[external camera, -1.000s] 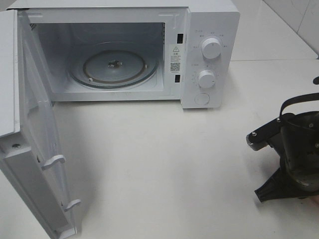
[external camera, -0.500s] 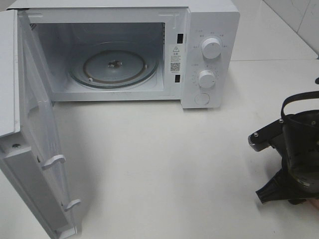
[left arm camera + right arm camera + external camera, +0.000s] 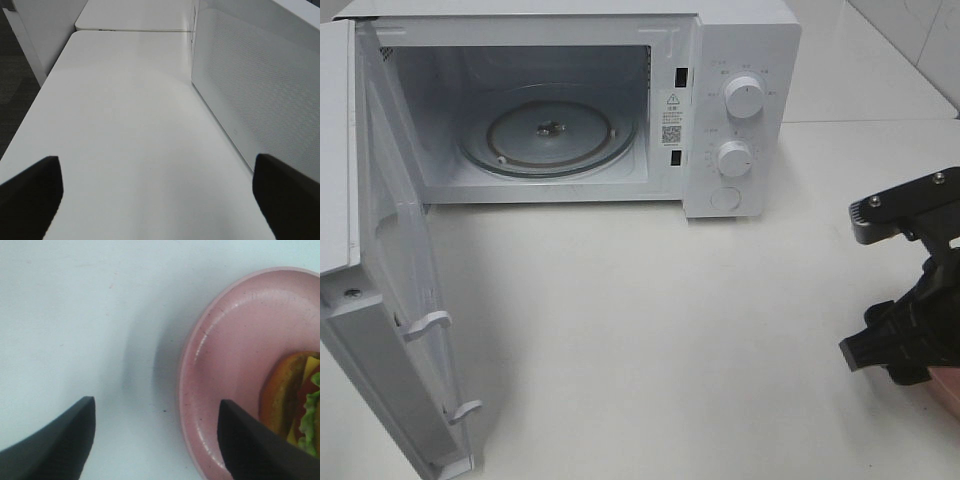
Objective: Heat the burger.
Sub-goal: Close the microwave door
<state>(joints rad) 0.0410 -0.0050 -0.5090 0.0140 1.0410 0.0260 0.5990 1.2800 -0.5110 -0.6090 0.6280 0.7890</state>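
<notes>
Right hand (image 3: 155,440), fingers apart, straddles the pink plate's (image 3: 210,390) rim beside the burger (image 3: 295,400), apparently backing away after letting it go.

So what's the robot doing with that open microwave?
It's getting ready to heat a burger. The microwave door hangs open and its glass tray is bare. The right end effector, open, hovers over the rim of a pink plate where the burger sits, already let go. The left end effector waits open beside the door, holding nothing.
</notes>
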